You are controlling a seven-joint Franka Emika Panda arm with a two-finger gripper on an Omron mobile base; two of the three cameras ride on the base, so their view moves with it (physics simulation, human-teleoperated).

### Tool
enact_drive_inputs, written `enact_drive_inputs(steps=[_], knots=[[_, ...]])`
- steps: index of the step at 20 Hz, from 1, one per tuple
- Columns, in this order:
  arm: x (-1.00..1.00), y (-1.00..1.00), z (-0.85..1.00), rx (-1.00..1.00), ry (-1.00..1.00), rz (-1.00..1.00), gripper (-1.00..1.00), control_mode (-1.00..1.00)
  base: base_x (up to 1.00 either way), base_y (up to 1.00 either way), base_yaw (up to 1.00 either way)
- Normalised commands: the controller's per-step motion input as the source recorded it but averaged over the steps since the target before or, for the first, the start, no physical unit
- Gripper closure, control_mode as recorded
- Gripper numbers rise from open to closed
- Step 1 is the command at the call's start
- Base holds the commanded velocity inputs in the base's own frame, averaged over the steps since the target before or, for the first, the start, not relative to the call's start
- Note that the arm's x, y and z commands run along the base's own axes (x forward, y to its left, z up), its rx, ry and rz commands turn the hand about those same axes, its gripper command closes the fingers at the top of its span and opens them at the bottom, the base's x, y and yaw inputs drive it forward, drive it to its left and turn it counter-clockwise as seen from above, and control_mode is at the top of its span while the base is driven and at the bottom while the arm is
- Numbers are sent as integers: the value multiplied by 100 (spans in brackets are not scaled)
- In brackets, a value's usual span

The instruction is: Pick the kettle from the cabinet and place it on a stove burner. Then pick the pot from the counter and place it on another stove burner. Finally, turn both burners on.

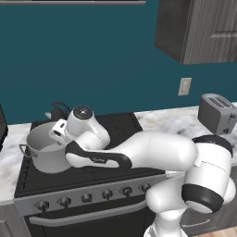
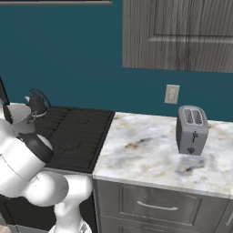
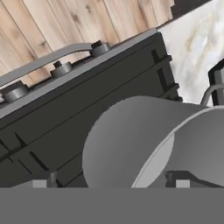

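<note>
The claw [image 3: 109,183], jaws apart, straddles the rim of the pot [image 3: 131,140] on the stove [image 3: 65,109].

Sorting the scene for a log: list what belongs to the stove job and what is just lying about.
Job:
kettle
pot
stove burners
knobs
counter
gripper, open over the pot

Lying about:
toaster
wall outlet
upper cabinet
</note>
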Motion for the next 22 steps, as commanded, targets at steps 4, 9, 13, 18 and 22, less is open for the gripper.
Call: enact_drive_inputs(steps=[4, 9, 13, 18, 22], knots=[[-26, -10, 33, 0, -3, 0, -100, -100, 0, 0, 0], [-36, -11, 28, 0, -6, 0, -100, -100, 0, 0, 0], [-39, -8, 31, 0, -7, 0, -100, -100, 0, 0, 0], [-37, -4, 38, -1, -4, 0, -100, -100, 0, 0, 0], [-38, -4, 21, -1, -3, 0, -100, -100, 0, 0, 0]])
